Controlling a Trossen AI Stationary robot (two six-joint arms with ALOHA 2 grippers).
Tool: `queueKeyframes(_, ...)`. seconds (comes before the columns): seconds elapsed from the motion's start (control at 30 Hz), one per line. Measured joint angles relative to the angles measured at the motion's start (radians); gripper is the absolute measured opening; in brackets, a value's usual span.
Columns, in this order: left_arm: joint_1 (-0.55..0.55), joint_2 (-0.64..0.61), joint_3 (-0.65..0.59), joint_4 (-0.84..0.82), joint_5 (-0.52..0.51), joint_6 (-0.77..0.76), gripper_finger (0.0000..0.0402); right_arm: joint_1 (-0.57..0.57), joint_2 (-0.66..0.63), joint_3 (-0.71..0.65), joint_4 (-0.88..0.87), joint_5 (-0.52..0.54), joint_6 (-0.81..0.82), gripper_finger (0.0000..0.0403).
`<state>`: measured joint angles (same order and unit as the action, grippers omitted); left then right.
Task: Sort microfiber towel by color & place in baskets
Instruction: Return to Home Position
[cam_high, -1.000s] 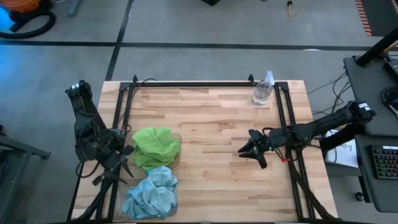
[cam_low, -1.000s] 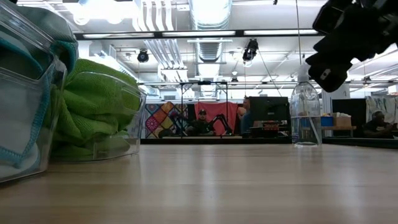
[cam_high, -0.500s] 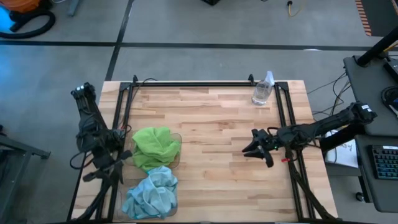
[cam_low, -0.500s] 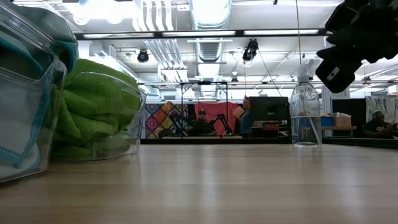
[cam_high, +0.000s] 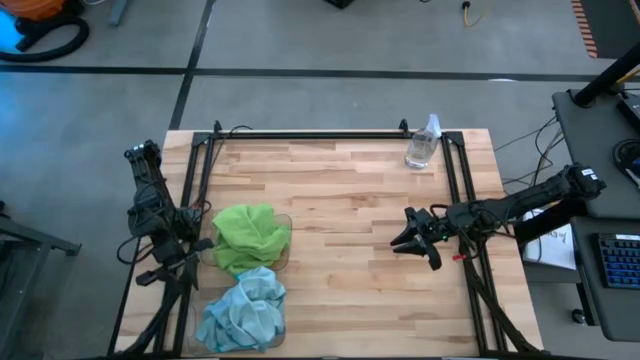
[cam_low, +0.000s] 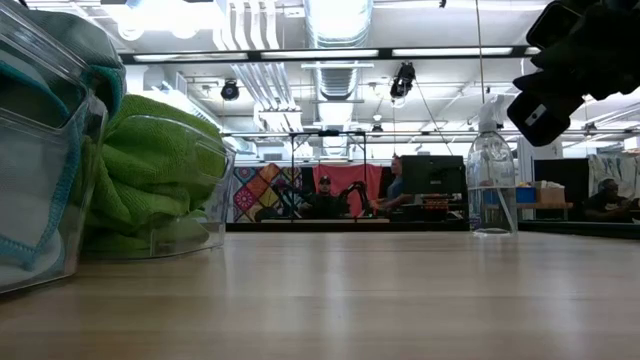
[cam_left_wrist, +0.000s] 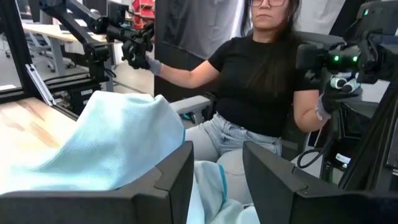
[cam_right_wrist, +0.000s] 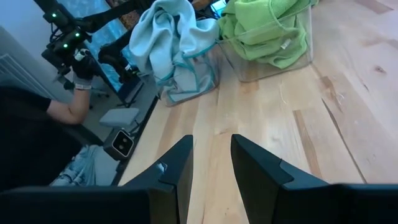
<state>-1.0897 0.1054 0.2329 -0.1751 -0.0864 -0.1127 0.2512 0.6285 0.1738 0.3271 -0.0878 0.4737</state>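
Towels fill two bins at the table's (cam_high: 350, 200) left side. Just left of them we see the left gripper (cam_high: 162, 271) by the table edge, its fingers (cam_left_wrist: 177, 180) apart and holding nothing. Green towels (cam_high: 248, 236) heap in the farther bin (cam_low: 185, 238), and blue towels (cam_high: 244, 310) heap in the nearer bin (cam_low: 45, 160), touching it. Further right the right gripper (cam_high: 412, 244) hangs above bare wood, its fingers (cam_right_wrist: 180, 165) parted and empty. A spray bottle (cam_high: 422, 143) stands at the far right corner.
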Motion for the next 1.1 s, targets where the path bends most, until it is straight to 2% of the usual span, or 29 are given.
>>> queueKeyframes(0.5, 0.0, -0.106, -0.104, 0.028, 0.0, 0.0, 0.0123, 0.0, 0.0, 0.0, -0.008, -0.025, -0.029, 0.0102)
queueKeyframes(0.97, 0.0, -0.106, -0.151, 0.079, 0.0, 0.0, 0.0123, 0.0, 0.003, -0.001, -0.068, -0.025, -0.029, 0.0102)
queueKeyframes(1.1, 0.0, -0.106, -0.151, 0.079, 0.0, 0.0, 0.0123, 0.0, 0.003, -0.001, -0.068, -0.025, 0.038, 0.0102)
